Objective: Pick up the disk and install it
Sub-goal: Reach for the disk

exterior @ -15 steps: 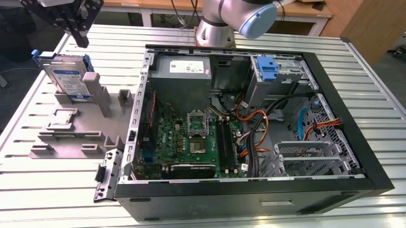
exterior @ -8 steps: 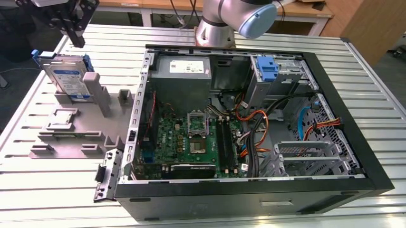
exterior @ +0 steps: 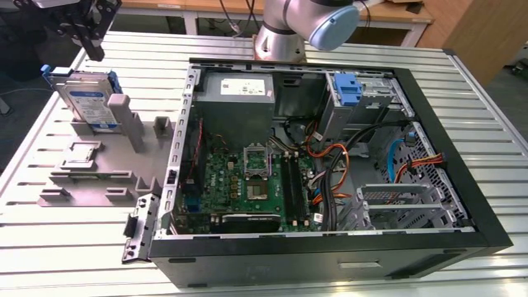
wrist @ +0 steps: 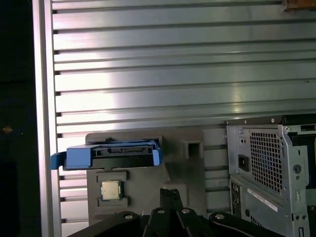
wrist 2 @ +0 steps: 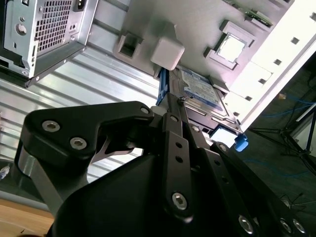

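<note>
Bright even light; glare streaks on ribbed metal table (wrist: pixel 173 98); shadows soft.

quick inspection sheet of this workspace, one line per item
surface: ribbed metal table, carrying a grey fixture and an open computer case
job's things: disk stands on edge in the fixture's slot, outside the case, at the exterior view's left
clutter: blue caddy in a bay of the case; chip lying in a fixture pocket
gripper: gripper shut, holding nothing, above the disk and apart from it
cables: orange, blue and black cables bundled inside the case
surroundings: wooden bench behind the table; arm base at the table's far edge
</note>
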`<action>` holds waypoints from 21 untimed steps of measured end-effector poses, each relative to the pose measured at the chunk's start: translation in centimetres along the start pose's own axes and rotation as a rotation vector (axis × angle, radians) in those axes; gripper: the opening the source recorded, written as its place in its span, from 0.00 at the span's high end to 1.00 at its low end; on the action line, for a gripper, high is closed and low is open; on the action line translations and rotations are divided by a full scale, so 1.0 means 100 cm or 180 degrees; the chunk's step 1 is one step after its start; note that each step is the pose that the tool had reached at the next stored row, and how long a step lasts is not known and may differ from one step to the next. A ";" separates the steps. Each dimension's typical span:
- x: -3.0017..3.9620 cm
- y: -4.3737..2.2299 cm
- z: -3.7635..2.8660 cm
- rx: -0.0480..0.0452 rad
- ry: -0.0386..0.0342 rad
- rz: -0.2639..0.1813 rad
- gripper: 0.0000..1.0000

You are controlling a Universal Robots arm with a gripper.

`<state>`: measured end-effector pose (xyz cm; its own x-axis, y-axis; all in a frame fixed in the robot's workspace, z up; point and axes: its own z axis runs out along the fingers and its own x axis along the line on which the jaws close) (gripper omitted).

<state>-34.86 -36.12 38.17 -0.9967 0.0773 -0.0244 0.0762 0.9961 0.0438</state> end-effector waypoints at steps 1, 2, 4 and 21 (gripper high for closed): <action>0.0018 0.0007 0.0002 0.0000 0.0000 0.0000 0.90; 0.0035 0.0015 0.0003 0.0000 0.0000 0.0000 0.90; 0.0068 0.0029 0.0008 0.0000 0.0000 0.0000 0.90; 0.0414 0.0079 0.0109 0.0002 0.0018 0.0003 0.90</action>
<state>-38.89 -34.97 37.01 -0.9968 0.0779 -0.0186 0.0771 0.9961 0.0431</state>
